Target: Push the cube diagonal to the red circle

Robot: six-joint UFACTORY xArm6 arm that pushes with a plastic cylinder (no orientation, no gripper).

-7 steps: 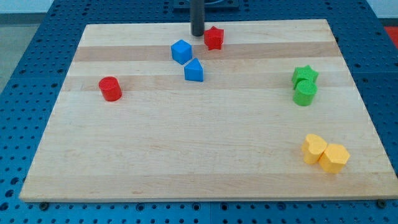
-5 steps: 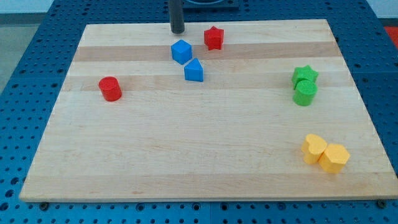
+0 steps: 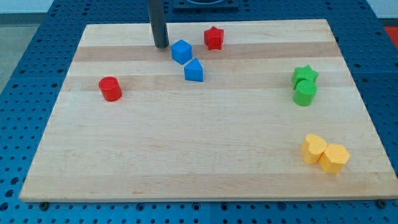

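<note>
The blue cube (image 3: 181, 51) sits near the view's top, a little left of centre, on the wooden board (image 3: 199, 155). The red circle, a short red cylinder (image 3: 111, 88), stands at the view's left, below and left of the cube. My tip (image 3: 161, 45) is down on the board just left of the blue cube, with a small gap between them. The dark rod rises out of the view's top.
A second blue block (image 3: 194, 70) with a sloped top lies just below and right of the cube. A red star (image 3: 214, 38) is to the cube's right. A green star (image 3: 305, 75) and green cylinder (image 3: 305, 93) stand at the right. Two yellow blocks (image 3: 325, 153) lie at the lower right.
My tip has moved left along the top of the board, from beside the red star to the left side of the blue cube, and slightly downward. No block has moved.
</note>
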